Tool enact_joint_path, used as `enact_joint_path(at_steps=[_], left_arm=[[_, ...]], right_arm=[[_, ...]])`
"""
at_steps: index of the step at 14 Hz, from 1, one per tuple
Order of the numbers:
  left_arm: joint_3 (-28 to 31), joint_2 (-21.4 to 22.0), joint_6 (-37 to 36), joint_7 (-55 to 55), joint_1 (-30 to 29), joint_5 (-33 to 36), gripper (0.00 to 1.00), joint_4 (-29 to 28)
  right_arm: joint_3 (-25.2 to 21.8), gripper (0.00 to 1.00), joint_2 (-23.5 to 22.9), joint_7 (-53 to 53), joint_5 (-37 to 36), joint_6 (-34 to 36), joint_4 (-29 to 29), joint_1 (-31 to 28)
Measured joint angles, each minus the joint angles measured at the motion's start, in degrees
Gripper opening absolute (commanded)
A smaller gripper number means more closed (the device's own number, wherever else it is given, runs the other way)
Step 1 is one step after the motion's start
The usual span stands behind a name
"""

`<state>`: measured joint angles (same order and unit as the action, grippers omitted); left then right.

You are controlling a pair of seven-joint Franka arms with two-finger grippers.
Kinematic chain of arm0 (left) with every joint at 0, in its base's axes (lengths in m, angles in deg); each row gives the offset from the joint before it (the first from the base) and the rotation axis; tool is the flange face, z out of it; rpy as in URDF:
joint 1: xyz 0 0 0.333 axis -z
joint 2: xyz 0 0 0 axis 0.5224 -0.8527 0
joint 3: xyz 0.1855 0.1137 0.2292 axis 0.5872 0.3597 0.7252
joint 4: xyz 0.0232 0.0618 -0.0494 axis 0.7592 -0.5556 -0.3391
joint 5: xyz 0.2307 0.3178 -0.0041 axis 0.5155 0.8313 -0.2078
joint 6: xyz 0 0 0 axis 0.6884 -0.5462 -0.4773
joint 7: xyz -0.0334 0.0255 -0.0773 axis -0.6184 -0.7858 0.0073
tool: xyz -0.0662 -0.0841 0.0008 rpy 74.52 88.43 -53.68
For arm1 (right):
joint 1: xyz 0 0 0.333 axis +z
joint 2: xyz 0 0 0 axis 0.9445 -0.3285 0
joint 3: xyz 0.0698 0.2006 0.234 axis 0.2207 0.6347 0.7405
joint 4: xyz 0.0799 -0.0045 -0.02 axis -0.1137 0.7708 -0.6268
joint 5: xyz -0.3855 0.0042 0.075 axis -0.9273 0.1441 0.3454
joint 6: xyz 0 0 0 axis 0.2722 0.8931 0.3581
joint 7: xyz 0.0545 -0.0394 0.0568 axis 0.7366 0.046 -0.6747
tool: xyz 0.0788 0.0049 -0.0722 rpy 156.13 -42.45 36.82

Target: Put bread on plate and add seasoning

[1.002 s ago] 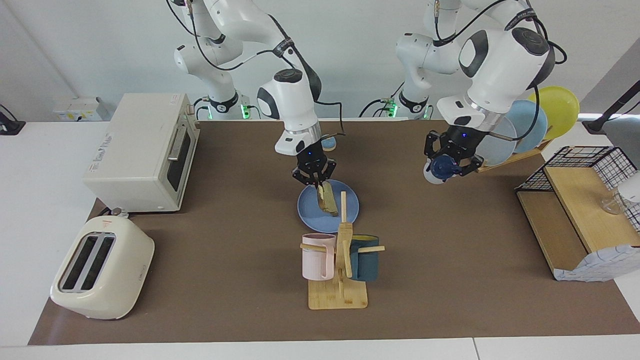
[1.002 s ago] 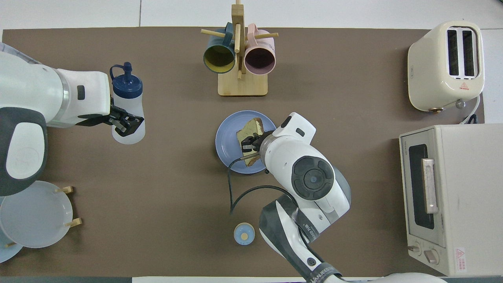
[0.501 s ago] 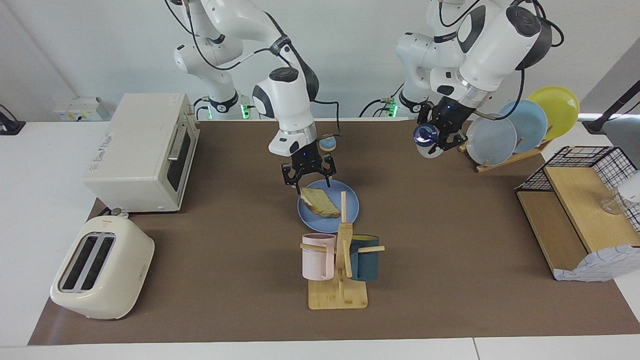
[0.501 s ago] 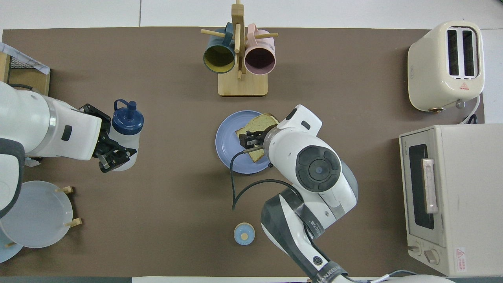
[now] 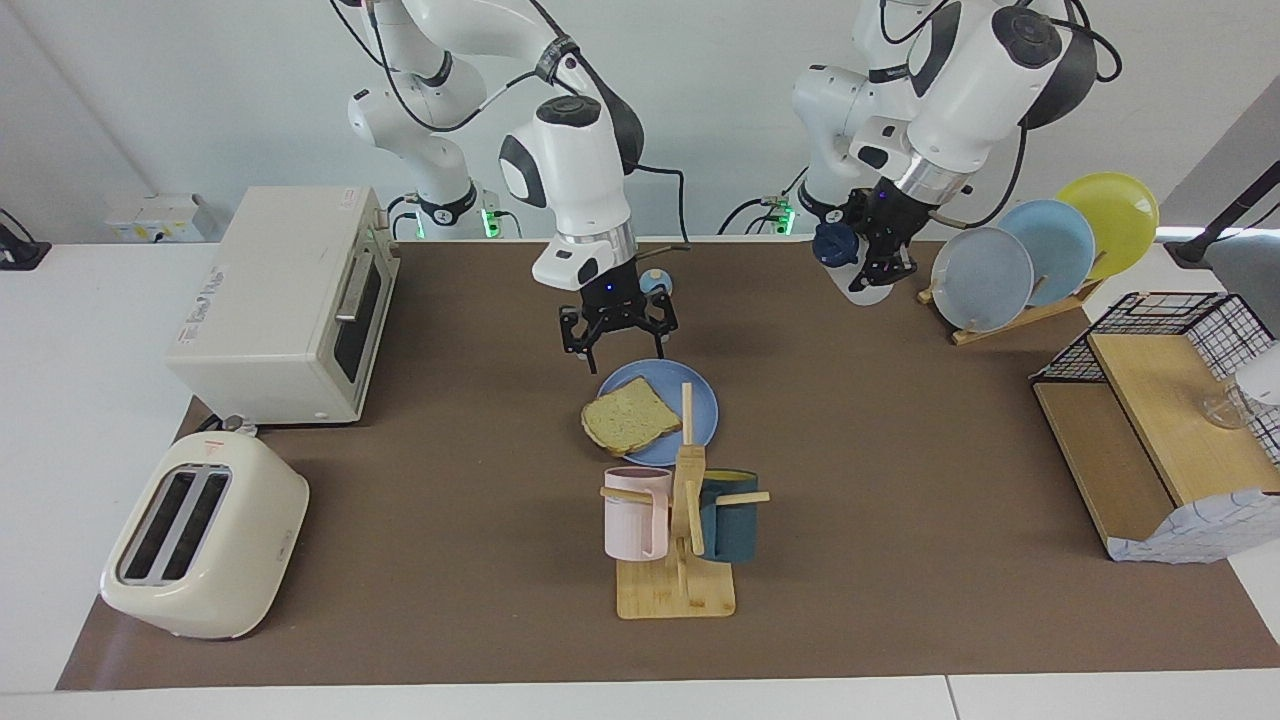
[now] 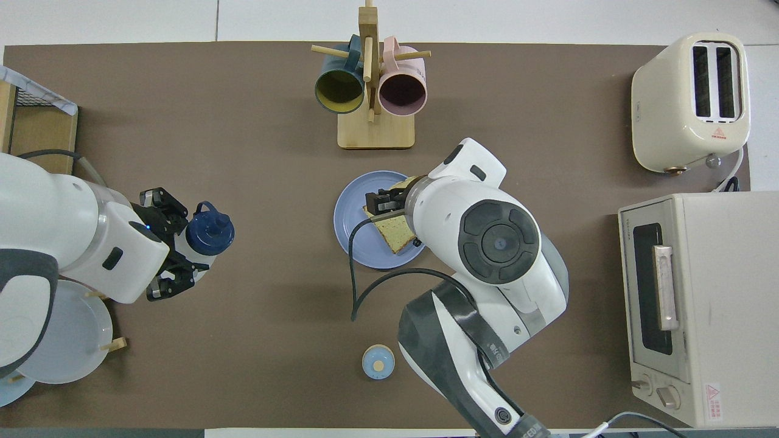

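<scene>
The bread (image 5: 628, 414) lies flat on the medium-blue plate (image 5: 700, 392) at the table's middle, one corner just over the rim. In the overhead view the bread (image 6: 397, 234) and the plate (image 6: 352, 220) are partly covered by the right arm. My right gripper (image 5: 617, 337) is open and empty, raised over the plate's edge nearest the robots; it also shows in the overhead view (image 6: 378, 204). My left gripper (image 5: 882, 252) is shut on the seasoning bottle (image 5: 832, 244), held tilted in the air beside the plate rack. In the overhead view the left gripper (image 6: 180, 250) holds the bottle (image 6: 210, 230).
A mug tree (image 5: 680, 540) with a pink and a dark teal mug stands just farther than the plate. A small blue bell (image 6: 378, 361) sits nearer the robots. Toaster (image 5: 200, 535) and toaster oven (image 5: 285, 305) are at the right arm's end; plate rack (image 5: 1040, 250) and shelf (image 5: 1150, 440) at the left arm's.
The right gripper opened and let go of the bread, which dropped from on edge to flat on the plate, and the gripper rose. The left gripper carried the bottle toward the robots.
</scene>
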<state>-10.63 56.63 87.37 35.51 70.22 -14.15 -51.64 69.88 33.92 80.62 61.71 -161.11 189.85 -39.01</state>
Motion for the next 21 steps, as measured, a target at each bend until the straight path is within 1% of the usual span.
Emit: enact_joint_path(at_steps=[2,4,5,6,8,10,13,15,17,18,21], left_arm=[[-1.54,1.19,0.39,0.41,0.01,0.3,0.0,-2.06],[-2.06,2.05,0.68,1.15,0.01,0.45,0.0,-3.2],[-2.06,2.33,0.71,1.5,0.01,0.49,0.0,-3.49],[-2.07,2.54,0.71,1.81,0.01,0.5,0.0,-3.65],[-2.11,2.82,0.71,2.08,0.01,0.51,0.0,-3.83],[-2.31,2.88,0.74,2.14,0.01,0.51,0.0,-3.89],[-3.25,2.88,0.83,2.14,0.02,0.52,0.0,-3.96],[-4.17,2.88,0.98,2.11,0.03,0.52,0.0,-3.97],[-4.62,2.88,1.08,2.04,0.03,0.52,0.0,-3.98],[-4.63,2.88,1.1,1.95,0.02,0.52,0.0,-4.03],[-4.87,2.88,1.19,0.63,0.03,0.52,0.0,-4.2]], right_arm=[[0.02,1.0,-0.5,0.17,0.98,7.1,-5.24,0.05],[-0.08,1.0,-1.32,0.38,7.1,15.94,-12.4,-0.27],[-0.11,1.0,-1.4,0.43,10.52,19.83,-15.02,-0.97],[-0.12,1.0,-1.24,0.43,13.53,23.01,-16.78,-1.94],[-0.16,1.0,-0.31,0.43,18.37,27.23,-18.31,-3.76],[-0.23,1.0,0.35,0.44,24.6,28.49,-18.17,-5.47],[-0.33,1.0,0.36,1.2,29.42,28.58,-17.75,-7.52],[-0.13,1.0,0.36,5.56,31.15,28.09,-17.55,-7.14],[0.21,0.98,0.37,10.79,31.31,25.29,-17.49,-4.53],[0.28,0.93,0.39,12.62,31.31,24.32,-17.49,-2.91],[0.7,0.84,1.15,13.8,31.31,24.02,-17.63,-0.81]])
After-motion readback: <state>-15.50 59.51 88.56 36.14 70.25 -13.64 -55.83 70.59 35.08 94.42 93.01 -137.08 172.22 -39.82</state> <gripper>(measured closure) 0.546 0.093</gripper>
